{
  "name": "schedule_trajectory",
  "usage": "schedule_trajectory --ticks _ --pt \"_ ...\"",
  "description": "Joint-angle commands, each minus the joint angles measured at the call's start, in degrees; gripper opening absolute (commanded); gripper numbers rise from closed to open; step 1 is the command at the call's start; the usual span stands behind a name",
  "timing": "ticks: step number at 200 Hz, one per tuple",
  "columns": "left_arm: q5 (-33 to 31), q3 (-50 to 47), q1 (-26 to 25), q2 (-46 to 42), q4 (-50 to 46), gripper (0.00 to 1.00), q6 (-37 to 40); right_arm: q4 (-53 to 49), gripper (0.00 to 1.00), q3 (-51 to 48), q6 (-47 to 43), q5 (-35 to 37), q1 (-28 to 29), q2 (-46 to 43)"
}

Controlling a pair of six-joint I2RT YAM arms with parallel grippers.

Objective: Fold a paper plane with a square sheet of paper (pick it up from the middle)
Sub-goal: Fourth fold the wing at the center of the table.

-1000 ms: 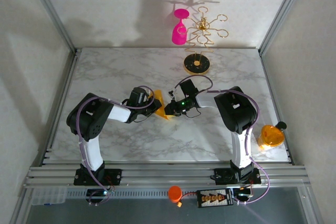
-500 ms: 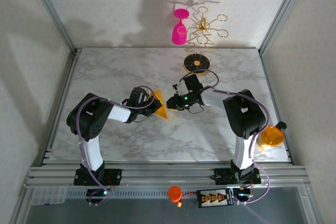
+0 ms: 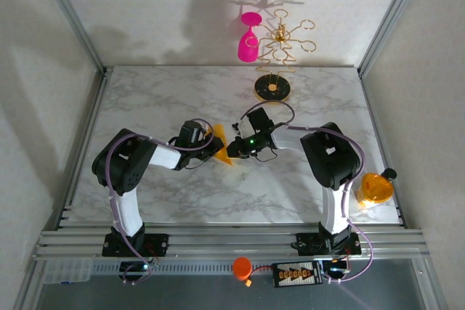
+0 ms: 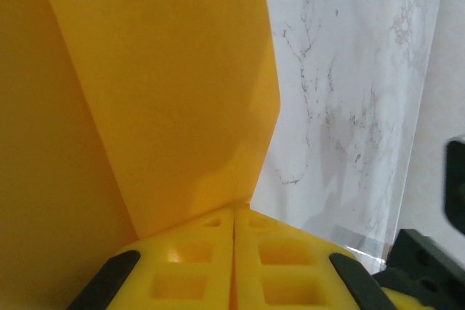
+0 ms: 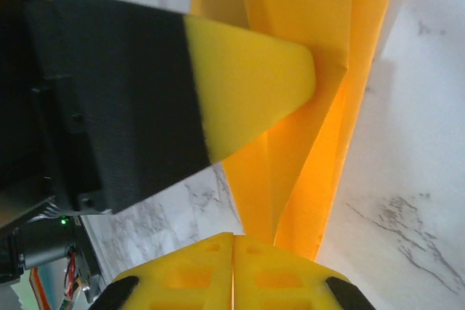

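Note:
The orange-yellow sheet of paper [image 3: 221, 144] stands creased and partly folded, raised off the marble at the middle of the table. My left gripper [image 3: 211, 147] is shut on its left side. In the left wrist view the paper [image 4: 167, 92] runs down into the closed seam of the left gripper [image 4: 234, 212]. My right gripper [image 3: 232, 152] comes in from the right, jaws shut. In the right wrist view the folded layers [image 5: 327, 49] drop behind the right pad of that gripper [image 5: 232, 237], beside its seam. The left arm's yellow fingertip [image 5: 247, 85] presses the paper.
A gold stand [image 3: 272, 88] rises at the back of the table with a pink wine glass [image 3: 248, 41] hanging on it. A round orange translucent disc [image 3: 375, 188] sits at the right edge. An orange cap [image 3: 241, 267] lies on the front rail.
My right gripper rose a little and its jaws closed further. The left gripper and paper stayed put.

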Motion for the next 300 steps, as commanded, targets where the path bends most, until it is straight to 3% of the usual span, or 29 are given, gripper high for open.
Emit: schedule_trajectory --ticks 1,70,188,239,300 --pt "0.52 0.06 0.51 1.53 -1.57 0.09 1.21 -1.75 0.09 1.69 -1.84 -0.46 0.61 1.52" --pt "0.08 0.32 0.53 1.97 -2.74 0.09 0.9 -3.8 0.08 1.38 -1.88 4.79 0.85 2.23" --pt "-1.05 0.62 0.51 2.83 -5.27 0.08 0.91 -2.04 0.09 0.02 -1.54 0.15 0.76 -0.7" --pt "-3.3 2.69 -0.02 3.62 -11.91 0.05 1.48 -2.14 0.1 -1.8 -1.16 0.97 0.85 -1.38" --pt "-4.47 3.22 0.04 3.79 -15.58 0.08 1.24 -2.02 0.09 -2.88 -0.86 2.09 1.27 0.42"
